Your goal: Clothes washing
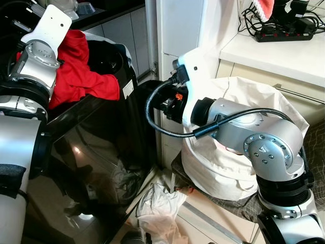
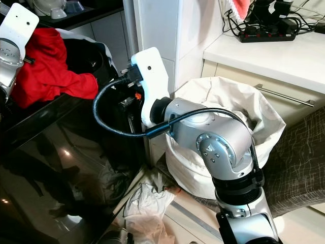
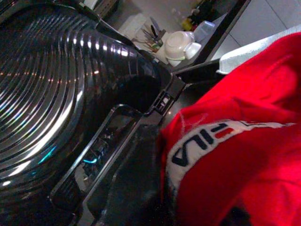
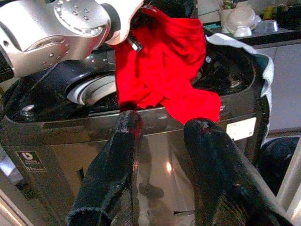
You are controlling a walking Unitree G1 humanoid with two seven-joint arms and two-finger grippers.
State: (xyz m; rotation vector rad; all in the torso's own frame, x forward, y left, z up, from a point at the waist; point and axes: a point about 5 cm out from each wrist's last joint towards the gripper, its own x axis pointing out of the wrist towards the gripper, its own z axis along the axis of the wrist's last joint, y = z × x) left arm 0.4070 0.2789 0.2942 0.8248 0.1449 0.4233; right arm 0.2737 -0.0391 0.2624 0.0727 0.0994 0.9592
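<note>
Red shirt half over the washer rim

Loading is the step in hand, by my reading. A red shirt [image 1: 81, 71] is draped at the top of the black washing machine [image 1: 96, 152], part of it inside the open tub and one flap hanging down over the near rim. The left arm is raised at the far left with its wrist at the shirt; the left gripper seems to be in or under the cloth, and whether its fingers are apart or clamped on the cloth I cannot tell. The left wrist view sits close on the shirt's white printed band, with the ribbed lid [image 3: 42, 80] standing open beside it.

The right gripper [image 4: 162, 155] is held low in front of the machine's near face, fingers apart and holding nothing, pointing toward the hanging flap.

Next, the shirt likely needs pushing or dropping fully into the tub, so the flap over the rim has to be lifted clear of the edge first.

Room is tight: the machine stands close against a white cabinet [image 1: 188, 25] on its right, and a white laundry bag [image 2: 238, 112] sits just beside the right arm. A white cloth [image 1: 160, 206] lies on the floor near the machine's base, underfoot.
</note>
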